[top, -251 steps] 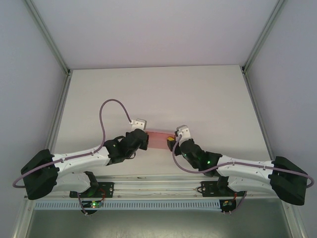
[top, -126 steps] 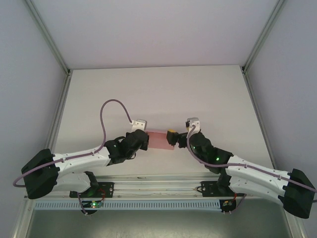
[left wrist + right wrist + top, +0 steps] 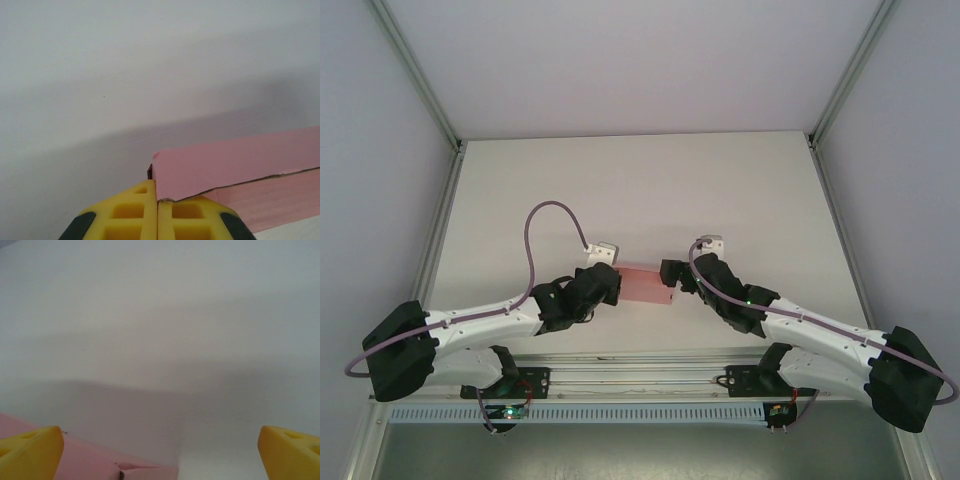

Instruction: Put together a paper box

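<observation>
Paper box (image 3: 645, 283) is mid-tabletop (image 3: 650, 185) toward the near edge, between the two arms; can't tell if it's resting or lifted slightly. Left fingers (image 3: 135, 212) are pressed together, pinching the box's left end, with the thin pink card clamped right at the seam between the yellow pads. From the left wrist view the box runs off to the right, top face flat, a side panel showing below it. Right fingers (image 3: 31, 450) are spread wide at the box's right end. The pink corner sits low-left in the right wrist view, just beside one finger; contact unclear.
</observation>
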Controlling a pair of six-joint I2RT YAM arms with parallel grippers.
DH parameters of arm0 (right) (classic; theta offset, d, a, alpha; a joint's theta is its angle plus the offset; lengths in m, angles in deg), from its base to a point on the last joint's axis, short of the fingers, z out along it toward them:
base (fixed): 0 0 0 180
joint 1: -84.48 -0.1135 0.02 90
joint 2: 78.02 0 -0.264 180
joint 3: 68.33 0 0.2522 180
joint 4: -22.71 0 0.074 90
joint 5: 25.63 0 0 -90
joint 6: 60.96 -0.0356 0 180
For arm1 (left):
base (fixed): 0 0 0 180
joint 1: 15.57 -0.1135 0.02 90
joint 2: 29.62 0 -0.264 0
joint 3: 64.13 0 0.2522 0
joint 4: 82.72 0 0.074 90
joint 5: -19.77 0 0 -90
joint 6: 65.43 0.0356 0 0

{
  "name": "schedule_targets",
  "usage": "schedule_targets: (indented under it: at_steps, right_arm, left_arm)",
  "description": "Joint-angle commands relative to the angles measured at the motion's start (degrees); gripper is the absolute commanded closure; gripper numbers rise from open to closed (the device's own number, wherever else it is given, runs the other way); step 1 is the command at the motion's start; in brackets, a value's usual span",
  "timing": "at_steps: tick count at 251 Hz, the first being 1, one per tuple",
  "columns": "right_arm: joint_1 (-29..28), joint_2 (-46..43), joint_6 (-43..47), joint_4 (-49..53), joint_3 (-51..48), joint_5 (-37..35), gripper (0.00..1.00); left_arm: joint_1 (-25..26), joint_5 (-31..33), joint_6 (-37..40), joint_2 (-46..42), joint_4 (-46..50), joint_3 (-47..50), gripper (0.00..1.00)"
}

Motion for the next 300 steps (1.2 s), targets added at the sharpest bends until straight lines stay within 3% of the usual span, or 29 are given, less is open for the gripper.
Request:
schedule_targets:
  at_steps: [1, 25, 40, 55, 84, 112, 209, 243, 274, 300]
  right_arm:
    - [0.42, 1.60, -2.90, 1.01, -3.24, 1.43, 0.02]
    - [0.41, 2.52, -2.84, 0.74, -3.93, 2.48, 0.01]
    - [0.46, 2.89, -3.63, 1.01, -4.36, 2.33, 0.02]
    - [0.43, 3.06, -4.44, 0.43, -5.23, 2.33, 0.02]
    - [0.32, 3.32, -5.27, -0.55, -6.57, 3.39, 0.02]
    - [0.20, 2.98, -6.32, -0.56, -7.45, 3.17, 0.02]
    - [-1.27, 2.71, -9.41, -1.58, -9.84, 1.82, 0.02]
    - [-1.50, 2.98, -10.03, -1.51, -10.32, 1.96, 0.02]
    - [-1.66, 3.37, -10.56, -2.41, -10.45, 2.12, 0.02]
    - [-1.76, 3.22, -10.46, -2.93, -12.30, 2.28, 0.01]
  left_arm:
    - [1.22, -2.26, 2.16, -0.49, 7.15, 1.33, 0.86]
    - [1.19, -1.89, 2.02, -0.57, 8.66, 0.43, 0.84]
    - [1.19, -2.78, 2.17, -0.64, 9.26, -0.19, 0.77]
    - [1.21, -4.31, 2.10, -1.20, 9.77, -0.65, 0.58]
    - [1.23, -6.47, 2.02, -3.36, 11.58, -1.50, 0.38]
    - [1.17, -8.25, 2.09, -6.39, 14.08, -2.13, 0.00]
    - [1.14, -14.02, 2.34, -9.71, 17.82, -5.73, 0.00]
    - [-0.69, -9.15, -8.53, -8.32, 19.95, -7.10, 0.00]
    - [-5.16, -17.77, -15.15, -7.58, 13.09, -4.72, 0.00]
    - [-8.71, -20.73, -19.08, -7.59, 9.15, -2.71, 0.00]
